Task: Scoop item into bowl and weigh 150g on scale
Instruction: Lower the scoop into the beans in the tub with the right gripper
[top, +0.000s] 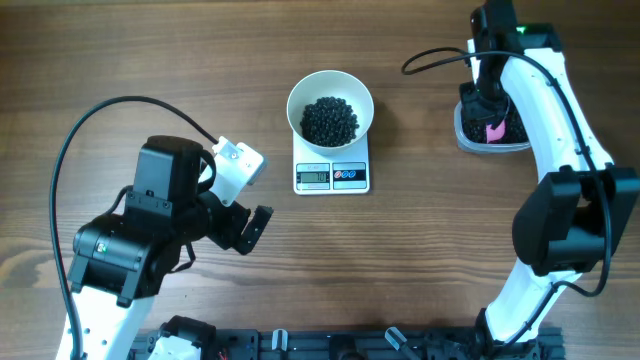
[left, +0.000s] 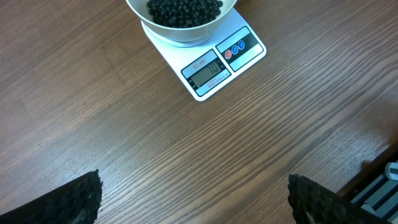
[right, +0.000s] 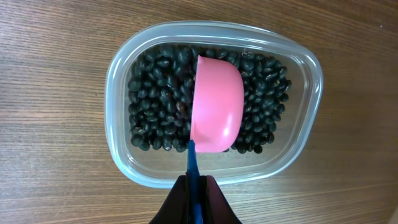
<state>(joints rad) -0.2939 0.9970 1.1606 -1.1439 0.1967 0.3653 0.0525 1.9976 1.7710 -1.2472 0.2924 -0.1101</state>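
Observation:
The white bowl (top: 330, 108) stands on the white scale (top: 332, 176) and holds a dark pile of black beads (top: 329, 120); both show again in the left wrist view, bowl (left: 186, 31) over scale (left: 214, 65). More black beads (right: 155, 99) fill the clear tub (right: 124, 162). My right gripper (right: 195, 182) is shut on the blue handle of a pink scoop (right: 216, 106), whose cup sits turned over above the beads in the tub. My left gripper (left: 193, 199) stands open over bare wood, well short of the scale, with nothing between its fingers.
The clear tub (top: 462, 136) sits at the far right of the table under the right arm (top: 550, 120). The left arm (top: 150, 225) fills the near left. A black rail (top: 350, 345) runs along the front edge.

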